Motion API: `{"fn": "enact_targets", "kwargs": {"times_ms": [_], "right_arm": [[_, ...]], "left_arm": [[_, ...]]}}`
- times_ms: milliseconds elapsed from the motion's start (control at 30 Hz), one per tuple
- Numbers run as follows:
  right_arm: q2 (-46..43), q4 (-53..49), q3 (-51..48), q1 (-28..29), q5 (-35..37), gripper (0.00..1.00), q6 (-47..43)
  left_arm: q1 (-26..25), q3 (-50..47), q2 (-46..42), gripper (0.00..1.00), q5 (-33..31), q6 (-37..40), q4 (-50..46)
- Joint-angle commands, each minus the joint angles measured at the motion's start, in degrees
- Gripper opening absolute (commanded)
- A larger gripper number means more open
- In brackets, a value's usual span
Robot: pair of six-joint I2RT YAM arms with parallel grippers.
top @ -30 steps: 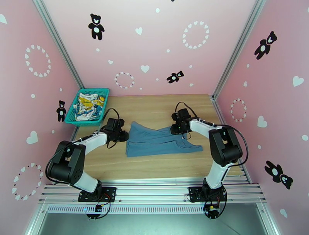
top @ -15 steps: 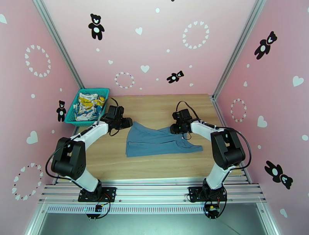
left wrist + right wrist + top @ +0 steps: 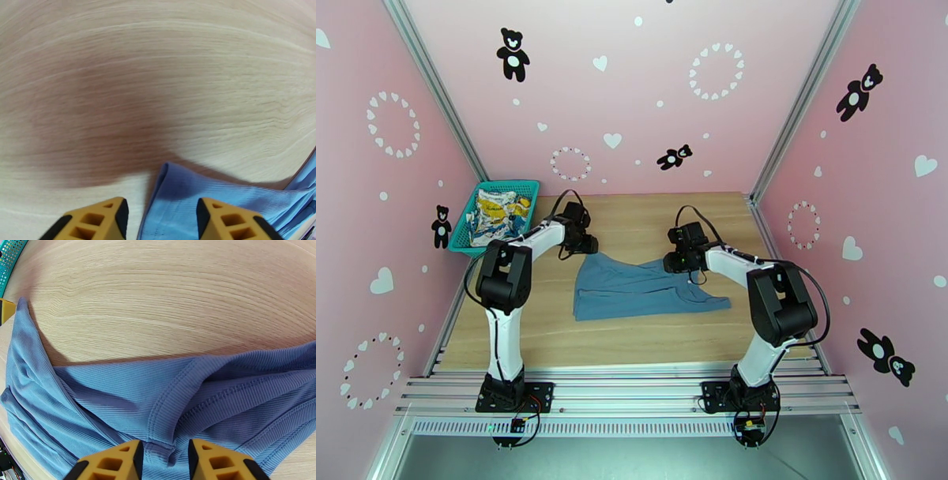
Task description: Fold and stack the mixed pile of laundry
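Swinging away from the 9 o'clock side of the dusty-blue tank top [image 3: 640, 290], my left fingers [image 3: 583, 241] are now sitting at its 11 o'clock corner. They are standing apart, with that corner lying loose between them. My right fingers [image 3: 684, 259] are standing apart over the bunched hem at the garment's 1 o'clock edge.

Finding: the tank top is lying mid-counter [image 3: 553, 339], looking partly doubled over but not squared. The white printed cloth [image 3: 496, 215] is sitting crumpled in the teal basket [image 3: 509, 183] at 10 o'clock.

Assessment: I am judging the task as early. One fold is underway; the second garment and the stack are outstanding.
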Motion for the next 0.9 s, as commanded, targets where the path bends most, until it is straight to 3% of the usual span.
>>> {"fn": "enact_targets", "kwargs": {"times_ms": [0,100,233,333,567,867], "right_arm": [[0.9,-0.9,1.8,0.3,0.4,0.36,-0.2],[1.0,-1.1,1.8,0.3,0.9,0.36,-0.4],[1.2,-1.2,1.8,0.3,0.8,0.36,-0.5],[1.5,-1.1,1.8,0.3,0.5,0.36,-0.2],[1.8,-0.8,1.8,0.3,0.8,0.36,0.4],[2.6,0.0,2.0,0.3,0.4,0.36,1.2]], "left_arm": [[-0.8,3.5,2.9,0.49,-1.8,2.7,-4.5],[-0.8,4.2,4.1,0.39,-2.0,3.2,-4.9],[-0.8,4.4,4.3,0.17,-2.8,3.6,-4.7],[-0.8,2.8,2.0,0.1,-2.1,3.7,-2.6],[-1.0,-9.6,-10.9,0.02,-0.9,1.7,9.6],[-2.3,-28.9,-25.2,0.01,-1.7,-3.7,24.3]]}}
